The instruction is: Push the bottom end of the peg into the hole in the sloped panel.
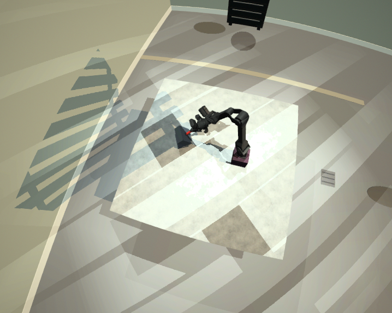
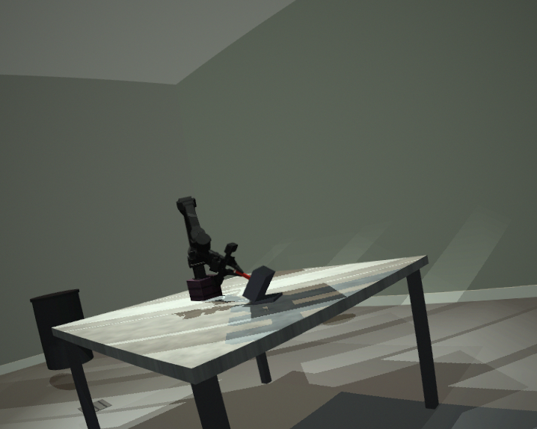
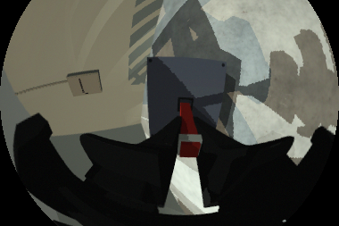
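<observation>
A red, square-sided peg is held tilted, its far end pointing at the panel. My gripper is shut on the peg, with a light band and red end showing on the near side. The dark blue-grey sloped panel stands in front of the fingers. In the wrist view the square hole shows a dark rim around the peg's far end. The peg's far end is at the hole's mouth; how far it reaches inside is hidden.
The table carries the panel and the arm's dark purple base. Striped shadows cross the table and panel. A dark bin stands on the floor beyond the table, and a black drawer unit is by the wall.
</observation>
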Available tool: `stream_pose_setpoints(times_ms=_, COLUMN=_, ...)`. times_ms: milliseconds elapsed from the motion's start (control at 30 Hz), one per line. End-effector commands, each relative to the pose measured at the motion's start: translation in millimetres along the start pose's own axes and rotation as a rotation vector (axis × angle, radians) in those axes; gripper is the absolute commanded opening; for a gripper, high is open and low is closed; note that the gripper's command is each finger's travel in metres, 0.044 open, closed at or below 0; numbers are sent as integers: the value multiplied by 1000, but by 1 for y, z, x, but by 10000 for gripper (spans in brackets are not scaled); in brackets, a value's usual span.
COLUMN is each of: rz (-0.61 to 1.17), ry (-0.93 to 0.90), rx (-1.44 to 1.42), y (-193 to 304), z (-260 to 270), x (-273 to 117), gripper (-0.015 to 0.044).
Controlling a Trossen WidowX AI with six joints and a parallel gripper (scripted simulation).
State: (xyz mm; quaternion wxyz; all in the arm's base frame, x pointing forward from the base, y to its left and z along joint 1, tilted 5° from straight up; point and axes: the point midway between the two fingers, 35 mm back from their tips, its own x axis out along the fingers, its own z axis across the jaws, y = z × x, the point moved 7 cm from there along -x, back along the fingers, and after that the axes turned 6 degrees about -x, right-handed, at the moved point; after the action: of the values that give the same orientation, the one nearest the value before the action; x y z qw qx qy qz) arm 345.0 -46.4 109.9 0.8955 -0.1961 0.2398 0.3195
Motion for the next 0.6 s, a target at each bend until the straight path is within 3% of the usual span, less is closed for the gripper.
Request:
stream_pose_setpoints(times_ms=0, rz=-3, ry=3, rx=3, y=-1, z=-1, x=2, gripper=0)
stream_pose_setpoints(times_ms=567, rz=-3, ry=2, rx=3, y=-1, z=-2, x=13, gripper=0)
